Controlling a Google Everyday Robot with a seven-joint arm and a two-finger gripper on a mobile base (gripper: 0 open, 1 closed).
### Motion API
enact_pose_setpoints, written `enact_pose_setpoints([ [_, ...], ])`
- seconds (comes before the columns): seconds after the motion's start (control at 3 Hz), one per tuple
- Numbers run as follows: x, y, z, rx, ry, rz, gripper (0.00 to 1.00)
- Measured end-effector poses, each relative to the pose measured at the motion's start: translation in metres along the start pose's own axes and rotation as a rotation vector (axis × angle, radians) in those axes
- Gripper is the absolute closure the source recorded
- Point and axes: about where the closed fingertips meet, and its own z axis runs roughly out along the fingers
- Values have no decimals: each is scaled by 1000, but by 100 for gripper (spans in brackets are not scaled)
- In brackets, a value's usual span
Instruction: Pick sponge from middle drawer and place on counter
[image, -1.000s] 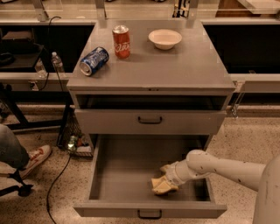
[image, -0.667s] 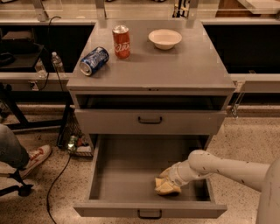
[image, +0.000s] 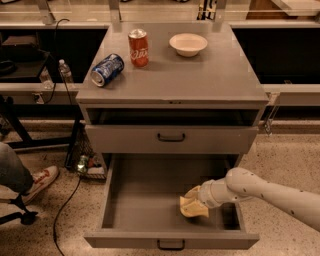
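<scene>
The middle drawer (image: 142, 200) is pulled open at the bottom of the cabinet, with its flat grey floor showing. The pale-yellow sponge (image: 190, 209) is at the right side of the drawer, near the front. My gripper (image: 199, 201) reaches in from the right on a white arm and is shut on the sponge, holding it just above the drawer floor. The sponge hides the fingertips. The counter (image: 210, 75) is the grey top slab above.
On the counter stand a red soda can (image: 138, 47), a blue can lying on its side (image: 107, 69) and a white bowl (image: 188, 44). A closed drawer front (image: 171, 138) sits above the open one. A person's shoe (image: 42, 180) and a cable lie on the floor at the left.
My gripper and the sponge have moved slightly to the right and up together inside the drawer. Nothing else has moved.
</scene>
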Motion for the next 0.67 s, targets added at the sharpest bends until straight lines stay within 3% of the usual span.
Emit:
enact_pose_setpoints([
  [0.33, -30, -14, -34, 62, -68, -81, 100],
  [0.67, -58, -27, -71, 129, -92, -163, 100],
])
